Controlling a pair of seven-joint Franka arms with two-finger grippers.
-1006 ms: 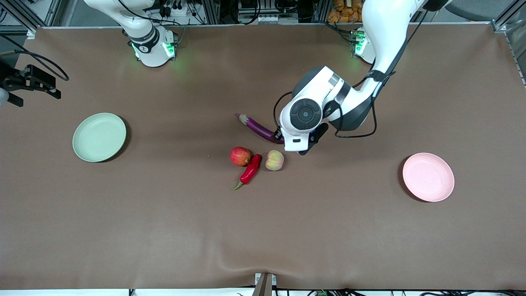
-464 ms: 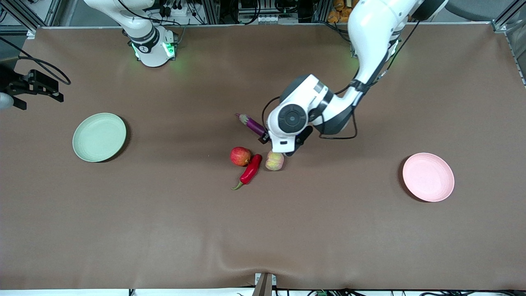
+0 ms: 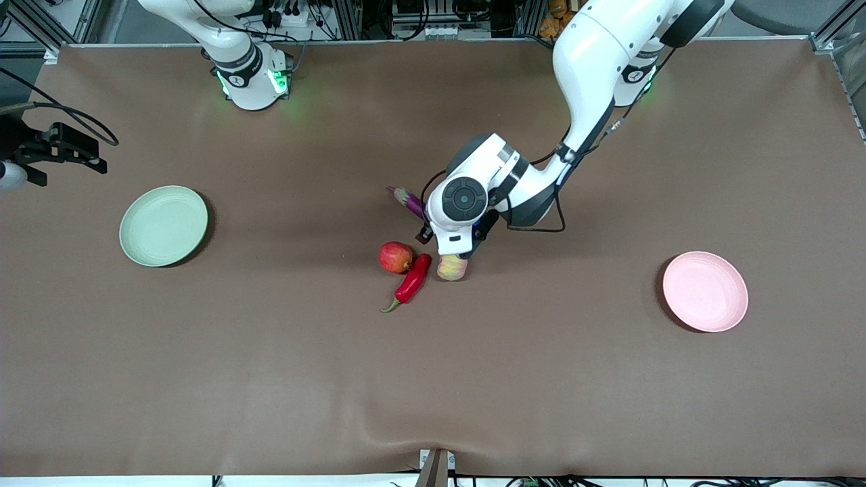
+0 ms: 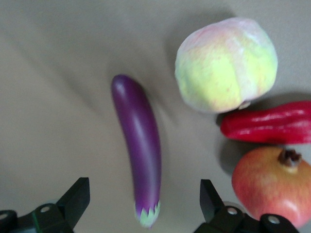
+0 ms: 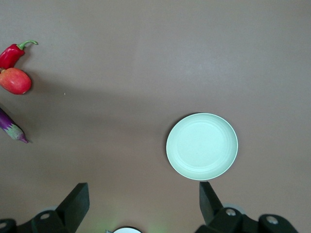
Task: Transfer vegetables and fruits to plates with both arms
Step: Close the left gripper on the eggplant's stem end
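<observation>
a: even, bright overhead light; the table [image 3: 270,379] is matte, no glare. soft shadows hug each plate [image 3: 163,225] and the left arm [image 3: 521,189].

b: left wrist view is blurred, the eggplant [image 4: 138,160] glossy. green glow at the bases [image 3: 254,84].

Tightly clustered at mid-table: apple [image 3: 396,257], chili pepper [image 3: 411,281] and peach [image 3: 452,268] nearly touching, no finger gap between chili and either fruit. Eggplant [image 4: 139,165] lying apart from the peach, bare table [image 3: 433,379] along both its long sides, left gripper [image 4: 142,206] spread wide astride its capped end. Green plate [image 3: 163,225] and pink plate [image 3: 705,291] standing alone near opposite table ends, open approach all round. Right gripper [image 5: 141,204] high over the green plate's end, fingers wide
</observation>
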